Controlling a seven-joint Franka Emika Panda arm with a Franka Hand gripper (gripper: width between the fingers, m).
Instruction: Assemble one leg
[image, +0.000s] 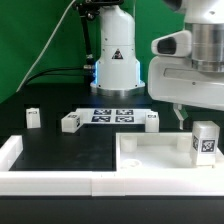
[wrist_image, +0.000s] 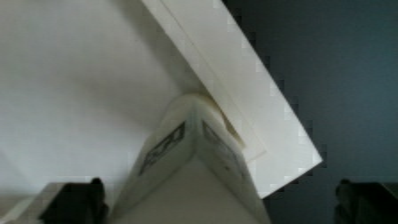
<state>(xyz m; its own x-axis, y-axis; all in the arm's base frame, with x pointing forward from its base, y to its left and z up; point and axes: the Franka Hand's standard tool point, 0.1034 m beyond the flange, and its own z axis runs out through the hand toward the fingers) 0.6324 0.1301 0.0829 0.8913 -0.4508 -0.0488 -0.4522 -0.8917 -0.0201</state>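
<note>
A small white leg (image: 205, 142) with a black-and-white tag stands upright at the corner of the large white tabletop (image: 150, 158) on the exterior view's right. My gripper (image: 183, 117) hangs just above and behind it. In the wrist view the leg (wrist_image: 192, 150) shows end-on between my two dark fingertips (wrist_image: 71, 202), with a gap on each side. The gripper (wrist_image: 217, 206) is open and holds nothing. The tabletop's flat face (wrist_image: 80, 80) and raised rim (wrist_image: 231, 70) run under the leg.
Three more white legs lie on the black table: one at the far left (image: 33, 118), one (image: 70, 122) beside the marker board (image: 112, 115), one (image: 152, 120) behind the tabletop. A white wall (image: 40, 180) borders the front and left. The robot base (image: 115, 60) stands at the back.
</note>
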